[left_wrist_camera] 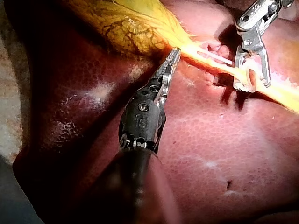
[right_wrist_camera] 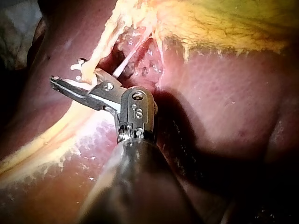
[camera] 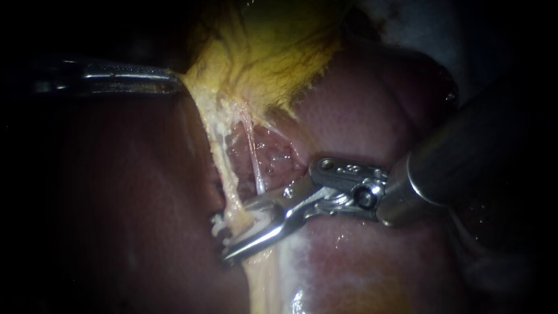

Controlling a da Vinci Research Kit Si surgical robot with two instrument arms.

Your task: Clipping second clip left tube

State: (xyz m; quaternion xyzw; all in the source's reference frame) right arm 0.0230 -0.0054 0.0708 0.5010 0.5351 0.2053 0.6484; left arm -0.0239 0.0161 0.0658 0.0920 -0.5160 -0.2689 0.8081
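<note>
- Pale yellow, cord-like left tube (camera: 224,180): runs from the narrow end of the gallbladder down to the jaws of the right instrument. Drawn straight, with its long axis steep in the endoscope view. Serves as landmark for every entry below.
- Slender steel right instrument (camera: 235,232), dark shaft and hinged silver jaws: reaches across the liver to the lower end of the left tube. Stands with its jaws apart, one on each side of the left tube, which lies crosswise in the gap. Shows no squeeze on it.
- Slender steel left instrument (camera: 170,78), long narrow jaws: sits at the upper end of the left tube, well apart from the clipping site. Keeps its jaws pressed together on the gallbladder's edge, apparently tensioning the tube.
- Yellow, dark-veined gallbladder (camera: 273,52): lies beyond the upper end of the left tube.
- Mottled red-brown liver (camera: 372,116): lies under the left tube and on both sides of it.
- Thin white strand (camera: 256,166): hangs just beside the left tube, on the right instrument's shaft side. Ends against the back of the upper jaw, apparently outside the gap.
- White fleck (camera: 216,222): sits just beside the left tube at the jaw tips. Clip or tissue, cannot tell.
- Judgement: right instrument far nearer and astride the left tube. Coming move probably turns on keeping the jaws square to the tube's long axis and closing clear of the strand.
</note>
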